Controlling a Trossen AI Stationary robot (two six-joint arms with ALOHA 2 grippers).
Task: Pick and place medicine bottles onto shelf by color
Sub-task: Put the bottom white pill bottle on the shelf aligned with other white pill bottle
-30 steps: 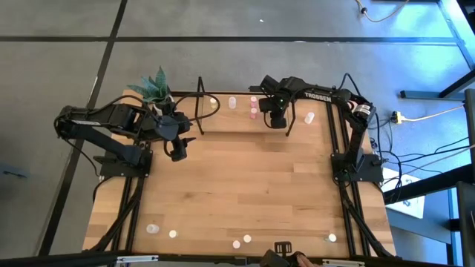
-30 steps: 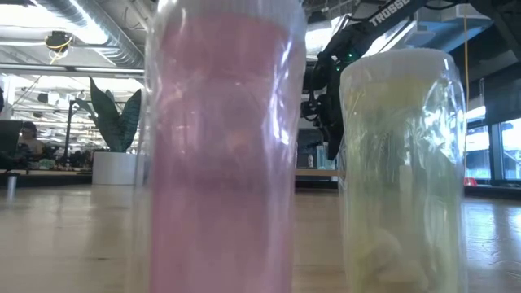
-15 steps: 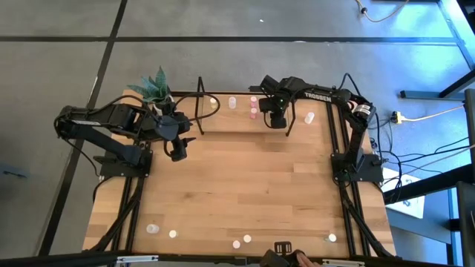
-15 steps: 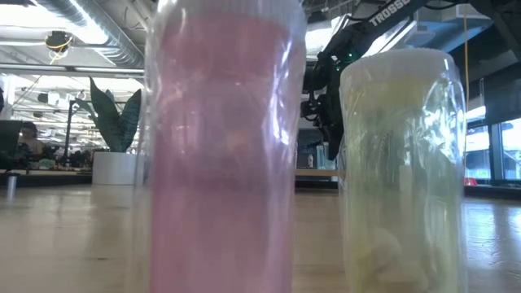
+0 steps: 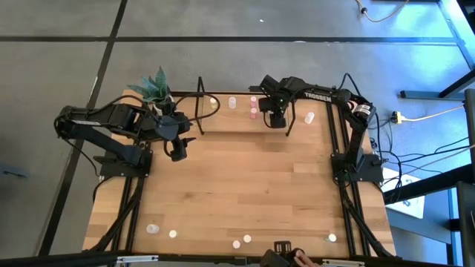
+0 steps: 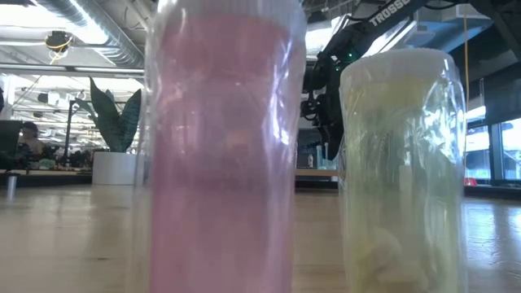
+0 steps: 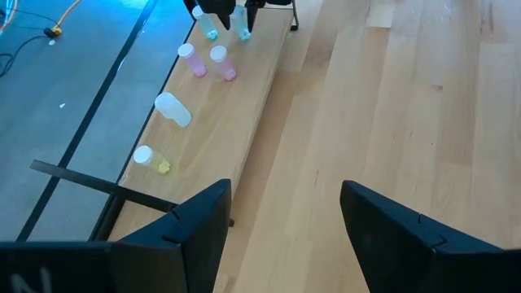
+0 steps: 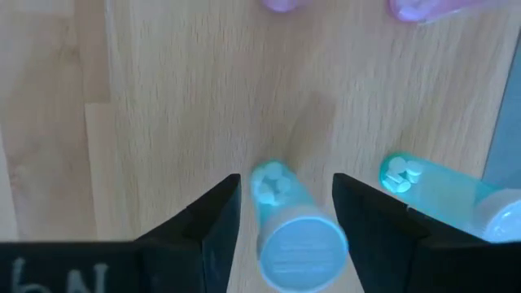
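Right gripper (image 8: 281,232) is over the shelf (image 5: 245,119) at the table's (image 5: 245,185) far edge, fingers spread around a teal bottle (image 8: 285,216) standing between them (can't tell if they touch it). Another teal bottle (image 8: 440,191) stands just beside. Left gripper (image 7: 281,236) hovers near the shelf's other end, fingers open and empty.

Low view: pink bottle (image 6: 224,146) and yellowish bottle (image 6: 400,171) stand against the lens, blurred, cut at the bottom edge; they hide most of the counter (image 6: 65,236). Right wrist view: two pink bottles (image 8: 423,8) cut by the frame edge. High view: bottles small, but the pink ones can be told by colour.
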